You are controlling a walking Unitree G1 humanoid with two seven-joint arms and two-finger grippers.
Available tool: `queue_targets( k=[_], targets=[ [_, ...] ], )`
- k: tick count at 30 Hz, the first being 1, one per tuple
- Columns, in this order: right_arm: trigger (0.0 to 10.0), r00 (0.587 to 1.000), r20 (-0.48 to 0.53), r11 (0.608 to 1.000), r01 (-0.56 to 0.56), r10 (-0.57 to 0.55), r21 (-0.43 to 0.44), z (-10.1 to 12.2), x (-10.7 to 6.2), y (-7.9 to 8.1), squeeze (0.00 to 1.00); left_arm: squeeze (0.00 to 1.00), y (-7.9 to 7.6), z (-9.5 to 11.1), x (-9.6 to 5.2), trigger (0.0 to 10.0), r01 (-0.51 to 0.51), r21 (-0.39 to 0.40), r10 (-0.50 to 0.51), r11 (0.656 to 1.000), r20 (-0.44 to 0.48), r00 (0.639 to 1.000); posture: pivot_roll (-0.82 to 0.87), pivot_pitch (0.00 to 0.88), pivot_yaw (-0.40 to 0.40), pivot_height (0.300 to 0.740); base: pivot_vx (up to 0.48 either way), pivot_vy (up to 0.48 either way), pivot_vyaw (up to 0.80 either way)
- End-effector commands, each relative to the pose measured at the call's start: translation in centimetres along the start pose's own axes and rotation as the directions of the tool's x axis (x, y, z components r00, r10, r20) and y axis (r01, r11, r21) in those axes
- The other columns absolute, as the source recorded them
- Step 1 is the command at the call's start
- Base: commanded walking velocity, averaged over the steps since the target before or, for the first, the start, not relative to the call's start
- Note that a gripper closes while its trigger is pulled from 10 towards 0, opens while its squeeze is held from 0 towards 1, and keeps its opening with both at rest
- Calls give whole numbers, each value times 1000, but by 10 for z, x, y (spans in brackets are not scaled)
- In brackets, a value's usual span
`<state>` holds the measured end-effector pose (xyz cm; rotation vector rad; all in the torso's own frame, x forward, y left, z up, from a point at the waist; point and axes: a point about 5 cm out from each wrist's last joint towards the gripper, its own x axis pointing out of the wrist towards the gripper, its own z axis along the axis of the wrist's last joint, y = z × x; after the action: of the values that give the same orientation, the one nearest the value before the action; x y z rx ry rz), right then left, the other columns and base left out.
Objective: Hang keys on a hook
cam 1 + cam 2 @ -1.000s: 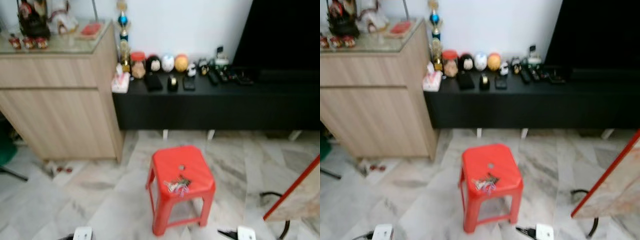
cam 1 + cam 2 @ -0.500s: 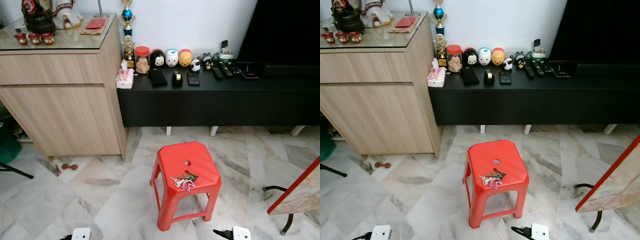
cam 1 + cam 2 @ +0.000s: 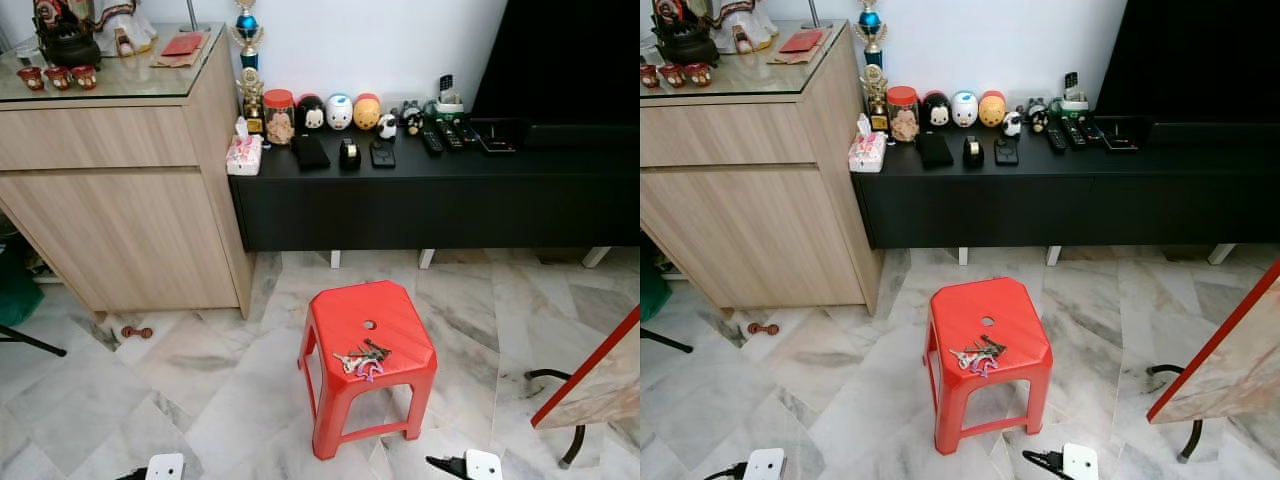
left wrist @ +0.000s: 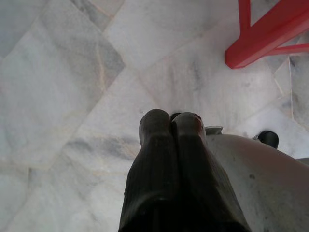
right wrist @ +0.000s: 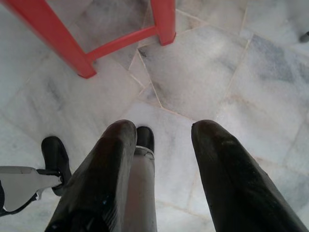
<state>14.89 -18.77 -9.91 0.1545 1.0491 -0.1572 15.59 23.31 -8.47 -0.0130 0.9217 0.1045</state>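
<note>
The keys (image 3: pixel 361 359) lie in a loose bunch on the seat of the red stool (image 3: pixel 340 316) ahead of me, their long axis running roughly across it, left to right. My left gripper (image 4: pixel 171 121) hangs over the marble floor (image 4: pixel 58 87) with fingers pressed together. My right gripper (image 5: pixel 161 130) hangs near the stool's legs, fingers apart and holding nothing.

— What colour is the stool (image 3: pixel 368 330)?
— Bright red, standing on a floor (image 3: pixel 200 400) of pale grey marble with darker veins.
— And behind the stool?
— A black low cabinet (image 3: pixel 440 195), and beside that a light wood-grain sideboard (image 3: pixel 120 200).
— The keys (image 3: pixel 362 360) on the stool?
— Silvery, with a pink tag
</note>
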Motion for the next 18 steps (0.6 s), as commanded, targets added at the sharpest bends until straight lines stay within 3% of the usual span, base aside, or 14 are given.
queue_targets(
  k=[1,8,14,18],
  targets=[
    [10000,1000,2,1000,-5,5,-9,0,0,0,0,0,-5,-9,-1,10000,6,13,-6,1000,-36,999,142,0,-36,740,0,0,431],
    [10000,1000,3,1000,-6,6,-3,0,0,1,0,0,-11,-8,0,10000,17,14,-16,1000,-32,999,142,0,-36,740,0,0,708],
    [10000,1000,9,999,-1,1,39,0,0,0,0,0,-12,-7,1,10000,20,13,-19,1000,-28,999,143,0,-37,740,0,0,0],
    [10000,1000,23,998,-20,18,67,1,0,1,0,0,-4,-9,-2,10000,13,8,-12,1000,-30,999,142,0,-38,740,0,0,0]
  ],
)
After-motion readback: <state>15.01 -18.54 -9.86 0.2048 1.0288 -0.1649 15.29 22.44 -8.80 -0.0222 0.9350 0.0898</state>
